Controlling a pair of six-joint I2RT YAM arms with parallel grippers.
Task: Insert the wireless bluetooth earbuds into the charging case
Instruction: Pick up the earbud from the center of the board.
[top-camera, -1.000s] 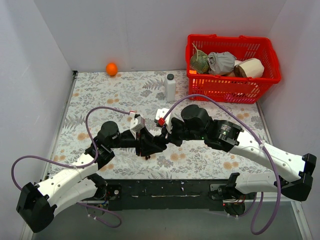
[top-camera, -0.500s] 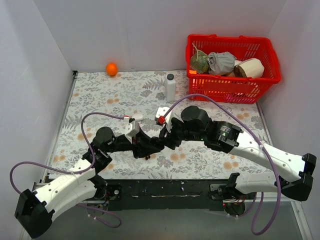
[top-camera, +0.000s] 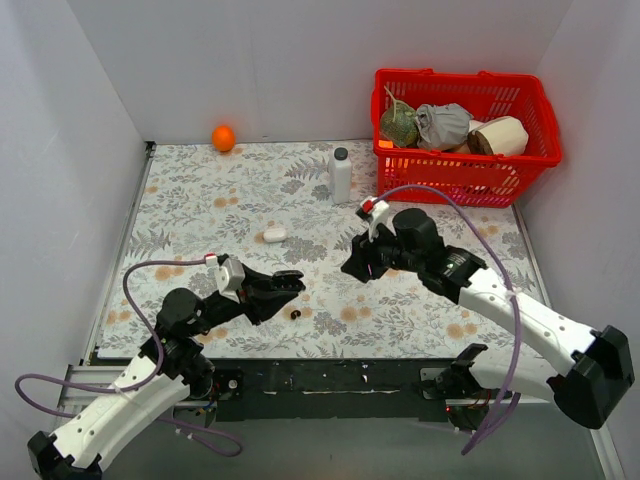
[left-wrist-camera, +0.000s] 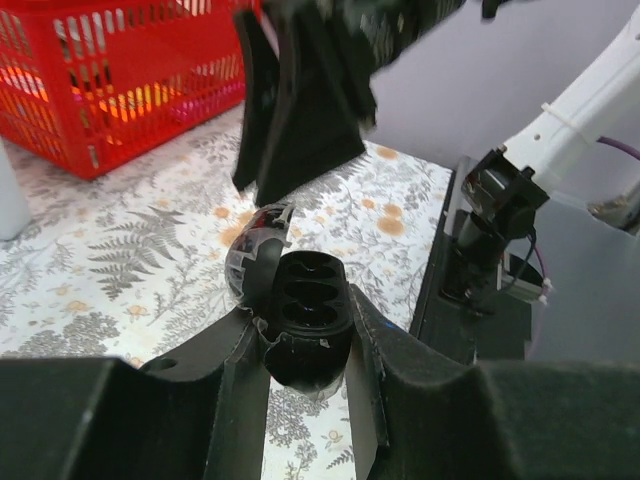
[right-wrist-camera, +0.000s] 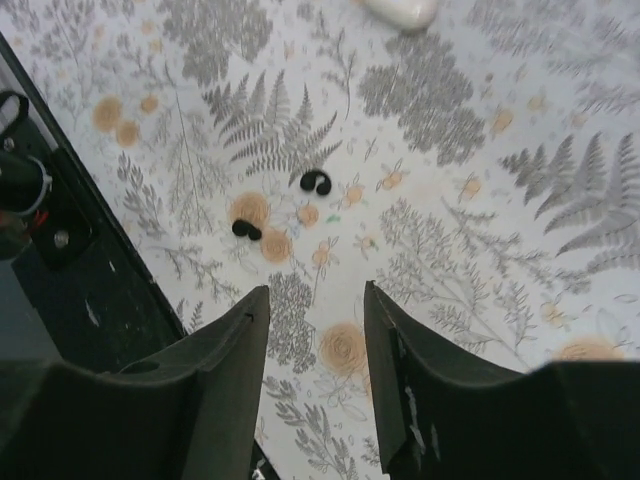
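Right wrist: black earbuds (right-wrist-camera: 316, 182) lie beyond spread right fingers (right-wrist-camera: 215, 385); left fingers (left-wrist-camera: 238, 395) pinch case (left-wrist-camera: 305, 318).

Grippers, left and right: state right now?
Left gripper: shut on the open black charging case.
Right gripper: open, holding nothing.

**Arm Bodies of the Two-Arm Rig**

The left arm (top-camera: 110, 415) and right arm (top-camera: 530, 315) have white moulded shells joined by black cylindrical joints. A thin purple cable (top-camera: 128, 288) loops back from behind each claw. The left gripper (left-wrist-camera: 305, 335) and right gripper (right-wrist-camera: 315, 295) carry matte black wedge-shaped fingers (right-wrist-camera: 225, 390); a small red tab (top-camera: 367, 206) sits just behind each claw.
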